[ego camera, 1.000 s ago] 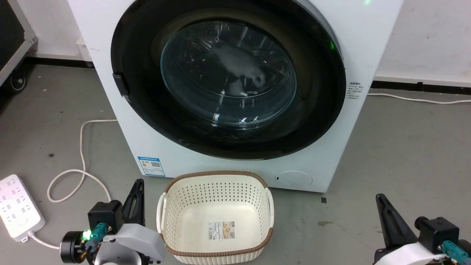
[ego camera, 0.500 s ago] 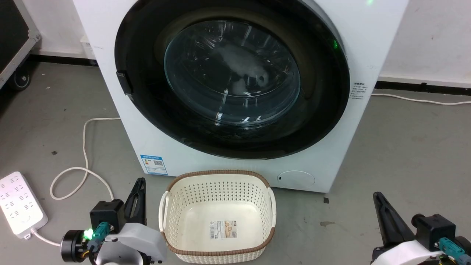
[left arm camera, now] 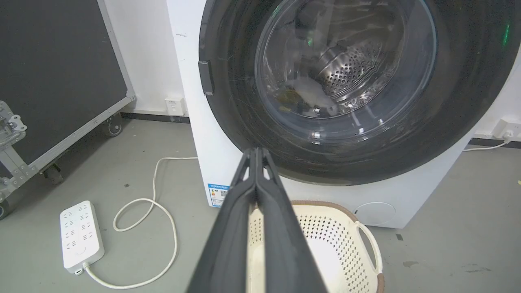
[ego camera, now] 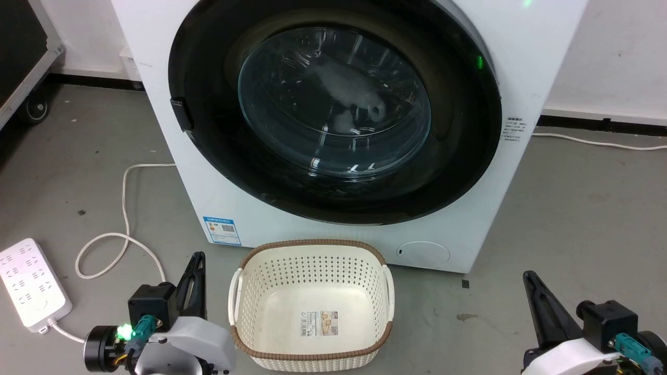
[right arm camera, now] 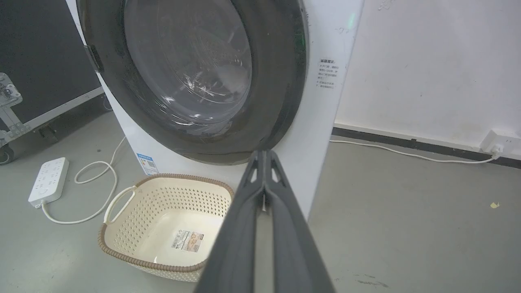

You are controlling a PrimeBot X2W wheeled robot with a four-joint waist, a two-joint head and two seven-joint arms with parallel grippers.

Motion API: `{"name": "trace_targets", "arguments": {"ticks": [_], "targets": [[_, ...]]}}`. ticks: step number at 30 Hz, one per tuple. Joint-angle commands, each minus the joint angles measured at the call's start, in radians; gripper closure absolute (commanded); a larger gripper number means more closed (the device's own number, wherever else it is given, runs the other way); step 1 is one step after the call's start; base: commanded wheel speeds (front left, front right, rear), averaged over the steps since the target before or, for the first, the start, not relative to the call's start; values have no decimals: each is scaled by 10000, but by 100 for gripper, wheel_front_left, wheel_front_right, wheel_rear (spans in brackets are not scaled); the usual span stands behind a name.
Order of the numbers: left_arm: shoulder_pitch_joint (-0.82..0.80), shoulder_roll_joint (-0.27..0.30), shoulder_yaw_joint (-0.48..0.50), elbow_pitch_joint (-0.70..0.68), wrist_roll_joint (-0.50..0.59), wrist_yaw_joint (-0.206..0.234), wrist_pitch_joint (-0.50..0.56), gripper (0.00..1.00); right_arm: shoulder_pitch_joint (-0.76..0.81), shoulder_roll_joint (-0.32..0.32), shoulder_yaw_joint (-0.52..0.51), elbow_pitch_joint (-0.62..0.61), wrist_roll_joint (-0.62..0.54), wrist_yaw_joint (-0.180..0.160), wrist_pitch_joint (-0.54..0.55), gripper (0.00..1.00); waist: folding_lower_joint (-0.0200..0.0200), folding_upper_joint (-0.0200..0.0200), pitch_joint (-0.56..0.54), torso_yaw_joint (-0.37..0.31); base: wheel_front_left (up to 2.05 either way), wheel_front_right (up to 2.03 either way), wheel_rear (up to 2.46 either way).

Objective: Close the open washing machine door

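1. One washing machine (ego camera: 469, 229), white, stands on the grey floor (ego camera: 573, 219) with its back to the wall.
2. One washing machine door (ego camera: 458, 135) takes up most of the machine's front. Its black rim seems to lie flat against that front, with no gap visible along the edge, and its one small latch tab (ego camera: 181, 113) sits on the left edge.
3. One cream basket (ego camera: 312, 273) sits just in front of the machine, below the door, with its far rim close to the front panel.
4. One white power strip (ego camera: 31, 284) lies well to the machine's left, and its cord (ego camera: 125, 208) loops back towards the machine's left side.
5. Two grippers hang low in front of the machine. The left gripper (ego camera: 198, 258) is just left of the basket and the right gripper (ego camera: 529, 276) is well to its right. On both, the fingers are pressed together with nothing between them.
6. One dark wheeled case (left arm camera: 61, 73) stands farther left of the machine.
7. The floor right of the machine is bare up to one thin cable (ego camera: 599, 141) along the wall.
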Motion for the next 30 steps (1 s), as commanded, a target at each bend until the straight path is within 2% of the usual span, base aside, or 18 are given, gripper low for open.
{"name": "trace_targets", "arguments": {"ticks": [1,30], "targets": [[167,-63,42,-91,93,-59,41,100,-196,-23,35,-71,-61,-4,22,100,0,0,3,13,0,0,0],[395,-320,293,-632,692,-176,397,100,-338,-33,242,-188,-261,-6,301,100,0,0,51,222,0,0,0]]}}
